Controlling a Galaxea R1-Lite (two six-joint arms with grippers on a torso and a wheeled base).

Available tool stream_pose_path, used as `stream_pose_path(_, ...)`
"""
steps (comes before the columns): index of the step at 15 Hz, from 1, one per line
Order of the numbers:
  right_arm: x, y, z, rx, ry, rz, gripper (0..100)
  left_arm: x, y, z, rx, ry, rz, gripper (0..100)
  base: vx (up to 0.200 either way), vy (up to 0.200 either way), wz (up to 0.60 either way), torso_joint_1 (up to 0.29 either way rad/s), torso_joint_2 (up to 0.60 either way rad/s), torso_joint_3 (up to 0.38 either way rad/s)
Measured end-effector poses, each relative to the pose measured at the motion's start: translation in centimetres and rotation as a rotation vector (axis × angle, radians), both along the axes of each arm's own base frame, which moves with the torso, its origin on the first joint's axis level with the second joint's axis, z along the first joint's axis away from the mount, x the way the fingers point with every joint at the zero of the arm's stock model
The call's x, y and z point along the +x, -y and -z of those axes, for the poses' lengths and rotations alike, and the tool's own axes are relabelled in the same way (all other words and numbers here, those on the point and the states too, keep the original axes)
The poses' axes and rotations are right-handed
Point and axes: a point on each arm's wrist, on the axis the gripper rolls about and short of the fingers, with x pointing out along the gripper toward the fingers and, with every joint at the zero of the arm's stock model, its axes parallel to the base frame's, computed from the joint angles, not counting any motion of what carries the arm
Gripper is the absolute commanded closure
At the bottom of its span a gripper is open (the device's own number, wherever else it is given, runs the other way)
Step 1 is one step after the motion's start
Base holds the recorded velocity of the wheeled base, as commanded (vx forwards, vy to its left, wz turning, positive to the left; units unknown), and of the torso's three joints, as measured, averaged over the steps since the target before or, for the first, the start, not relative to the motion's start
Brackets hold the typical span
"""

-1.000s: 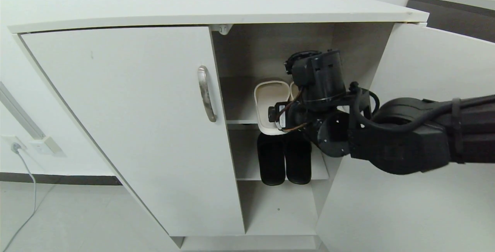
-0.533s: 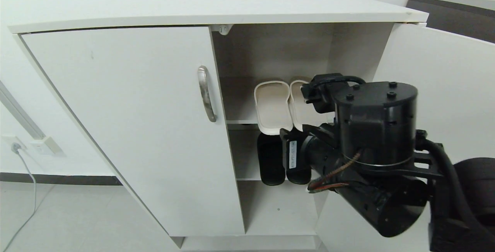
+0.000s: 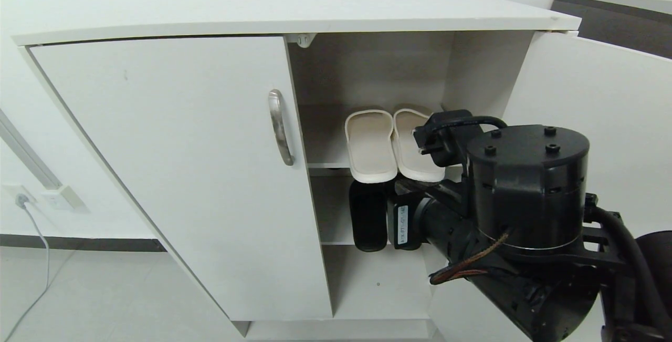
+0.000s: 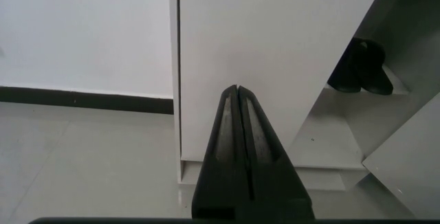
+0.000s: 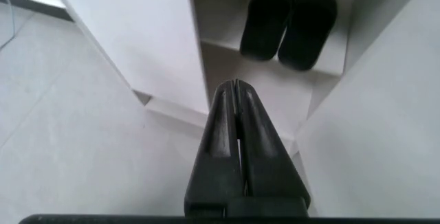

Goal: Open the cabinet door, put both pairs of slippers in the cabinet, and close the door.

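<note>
Fronting the open cabinet [image 3: 294, 13], the right arm [image 3: 525, 200] half-hides black slippers [image 3: 367, 216].

No text, number, brand or sign can be read on any surface in view.

One item carries print: a white label [image 3: 401, 226] fixed to the wrist section of the right arm [image 3: 525, 200], seen in the head view in front of the open side of the cabinet [image 3: 294, 13]. The label is a narrow upright rectangle with dark print, which is too small to make out exactly. It holds a code of letters and digits.
</note>
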Motion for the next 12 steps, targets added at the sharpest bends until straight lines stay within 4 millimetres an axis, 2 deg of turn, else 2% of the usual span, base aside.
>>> stream_pose_path(2, -0.01, -0.01, 0.05, -0.002, -0.001, 0.000, 100, 0.00, 0.00, 0.00, 0.000, 0.000, -0.001, 100, 0.000, 0.000, 0.00, 0.000, 0.00, 0.000)
stream_pose_path(12, -0.04, -0.22, 0.66, -0.017, -0.010, -0.005, 100, 0.00, 0.00, 0.00, 0.001, 0.000, -0.001, 100, -0.200, 0.000, 0.00, 0.001, 0.00, 0.004)
